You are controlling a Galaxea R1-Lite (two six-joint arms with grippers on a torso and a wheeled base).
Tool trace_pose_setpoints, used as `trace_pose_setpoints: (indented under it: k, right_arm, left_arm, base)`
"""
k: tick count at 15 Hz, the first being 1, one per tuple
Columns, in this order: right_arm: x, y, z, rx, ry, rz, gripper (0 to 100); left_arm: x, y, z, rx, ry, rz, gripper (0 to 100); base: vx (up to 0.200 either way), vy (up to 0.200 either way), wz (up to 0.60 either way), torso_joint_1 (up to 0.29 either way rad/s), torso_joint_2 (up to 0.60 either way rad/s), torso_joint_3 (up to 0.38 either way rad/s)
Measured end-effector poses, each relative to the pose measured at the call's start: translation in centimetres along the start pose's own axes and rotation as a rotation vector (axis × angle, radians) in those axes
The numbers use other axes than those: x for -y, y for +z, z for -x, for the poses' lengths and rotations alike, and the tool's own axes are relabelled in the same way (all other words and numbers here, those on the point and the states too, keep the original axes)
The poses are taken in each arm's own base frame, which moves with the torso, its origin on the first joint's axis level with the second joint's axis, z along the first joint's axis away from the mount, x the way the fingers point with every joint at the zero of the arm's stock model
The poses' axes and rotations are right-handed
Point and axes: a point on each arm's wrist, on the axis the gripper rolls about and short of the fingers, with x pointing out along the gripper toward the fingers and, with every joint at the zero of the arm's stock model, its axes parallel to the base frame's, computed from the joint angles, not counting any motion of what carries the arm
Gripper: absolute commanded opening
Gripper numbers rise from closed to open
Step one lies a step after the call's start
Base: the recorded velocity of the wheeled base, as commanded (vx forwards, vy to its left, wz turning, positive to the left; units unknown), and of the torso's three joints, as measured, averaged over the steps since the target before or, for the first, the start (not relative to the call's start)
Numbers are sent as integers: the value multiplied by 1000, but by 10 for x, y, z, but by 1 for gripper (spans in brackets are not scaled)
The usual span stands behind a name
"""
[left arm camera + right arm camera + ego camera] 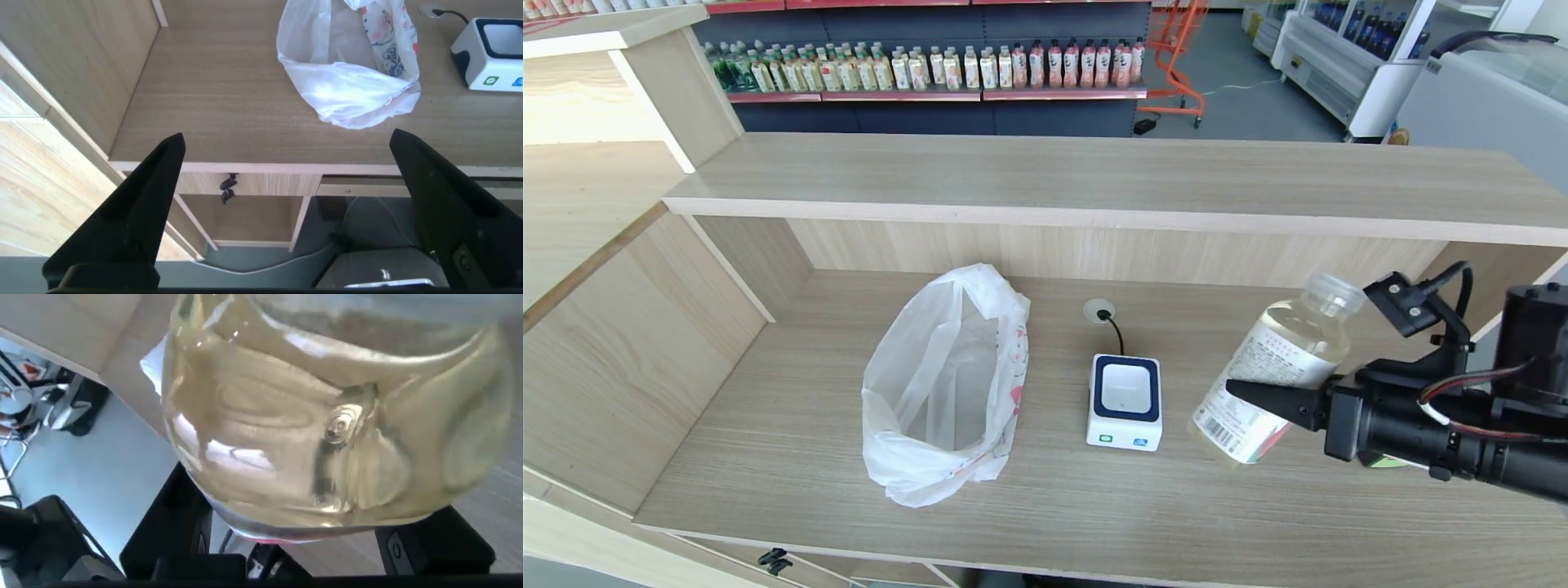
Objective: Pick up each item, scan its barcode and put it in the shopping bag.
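A clear plastic bottle [1274, 376] of pale yellow liquid with a white label hangs tilted above the counter, right of the scanner, its barcode at the lower end. My right gripper [1278, 400] is shut on the bottle's lower body; the bottle's shoulder [327, 433] looms close in the right wrist view. The white scanner [1125, 400] with a dark blue window sits mid-counter. An open white shopping bag [947, 384] lies left of it. My left gripper [286, 204] stands open off the counter's front edge, nothing between its fingers, with the bag [351, 57] ahead of it.
The counter [1094, 506] is a recessed wooden surface with a raised ledge [1094, 175] behind and a side wall [629, 343] on the left. A black cable [1112, 327] runs from the scanner to a hole in the counter.
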Motion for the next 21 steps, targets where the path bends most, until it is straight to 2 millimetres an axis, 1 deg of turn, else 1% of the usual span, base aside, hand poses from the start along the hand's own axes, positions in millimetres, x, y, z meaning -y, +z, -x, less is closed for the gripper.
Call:
trace_pose_setpoints:
  k: [2, 3, 6, 8, 11, 15, 21]
  right_arm:
    - [-14, 16, 10, 28, 112, -49, 0]
    - [-18, 18, 14, 23, 132, -57, 0]
    - [-33, 13, 28, -33, 176, -116, 0]
    - [-42, 12, 36, -47, 243, -123, 0]
    - [-49, 13, 44, -58, 360, -108, 0]
    - [-53, 9, 47, -93, 390, -117, 0]
    - [-57, 10, 48, -96, 433, -107, 0]
  left_arm:
    - [0, 0, 0, 0, 0, 0, 100]
    - [0, 0, 0, 0, 0, 0, 100]
    - [0, 0, 0, 0, 0, 0, 100]
    - [0, 0, 0, 0, 0, 0, 100]
    - [0, 0, 0, 0, 1, 0, 100]
    - [0, 0, 0, 0, 0, 0, 100]
    - [0, 0, 0, 0, 0, 0, 100]
  base:
    - [0, 0, 0, 0, 0, 0]
    - [0, 0, 0, 0, 0, 0]
    - [0, 0, 0, 0, 0, 0]
    - [0, 0, 0, 0, 0, 0]
    - [0, 0, 0, 0, 0, 0]
    - [0, 0, 0, 0, 0, 0]
    - [0, 0, 0, 0, 0, 0]
